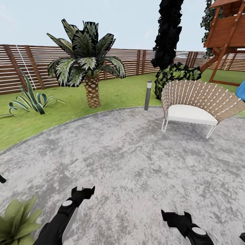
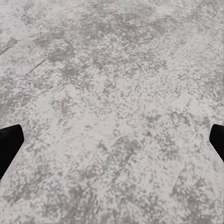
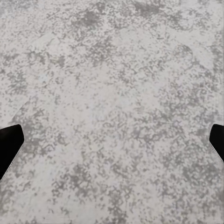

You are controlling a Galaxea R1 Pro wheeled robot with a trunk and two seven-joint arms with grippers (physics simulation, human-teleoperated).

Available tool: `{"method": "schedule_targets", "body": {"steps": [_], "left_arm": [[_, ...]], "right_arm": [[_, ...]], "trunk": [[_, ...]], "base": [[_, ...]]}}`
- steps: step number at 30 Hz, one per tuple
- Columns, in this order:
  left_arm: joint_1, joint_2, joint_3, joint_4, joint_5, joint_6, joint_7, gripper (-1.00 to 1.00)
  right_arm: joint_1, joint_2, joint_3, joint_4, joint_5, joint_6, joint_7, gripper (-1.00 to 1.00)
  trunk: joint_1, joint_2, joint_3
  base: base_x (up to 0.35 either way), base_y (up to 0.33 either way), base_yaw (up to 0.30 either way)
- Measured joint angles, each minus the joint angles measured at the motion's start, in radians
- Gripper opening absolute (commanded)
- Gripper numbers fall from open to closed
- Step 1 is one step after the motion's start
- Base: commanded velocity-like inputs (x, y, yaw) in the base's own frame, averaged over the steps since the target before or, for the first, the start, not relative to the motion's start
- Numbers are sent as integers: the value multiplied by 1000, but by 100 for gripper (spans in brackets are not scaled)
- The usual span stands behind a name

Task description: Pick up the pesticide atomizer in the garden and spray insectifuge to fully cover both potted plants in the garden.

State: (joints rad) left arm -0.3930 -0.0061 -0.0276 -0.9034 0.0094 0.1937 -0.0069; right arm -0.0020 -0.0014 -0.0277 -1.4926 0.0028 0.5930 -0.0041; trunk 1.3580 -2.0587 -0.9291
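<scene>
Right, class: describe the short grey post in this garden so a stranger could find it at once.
Start at the round grey patio and look to its far edge, where the grass begins. Between the palm and the woven bench stands the grey post. It is the lone slim, bare, upright pole there, thinner than the palm's scaly trunk.

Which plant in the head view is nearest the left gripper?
The low green rosette in the picture's bottom-left corner, just beside the left gripper and its arm. The palm and the striped agave stand far off on the lawn by the fence.
</scene>
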Motion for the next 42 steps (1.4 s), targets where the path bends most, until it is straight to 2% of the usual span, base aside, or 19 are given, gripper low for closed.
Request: {"method": "schedule_targets", "body": {"steps": [42], "left_arm": [[-1,0,0,0,0,5,0,100]], "right_arm": [[0,-5,5,-1,0,0,0,100]], "trunk": [[0,0,0]], "base": [[347,0,1]]}}
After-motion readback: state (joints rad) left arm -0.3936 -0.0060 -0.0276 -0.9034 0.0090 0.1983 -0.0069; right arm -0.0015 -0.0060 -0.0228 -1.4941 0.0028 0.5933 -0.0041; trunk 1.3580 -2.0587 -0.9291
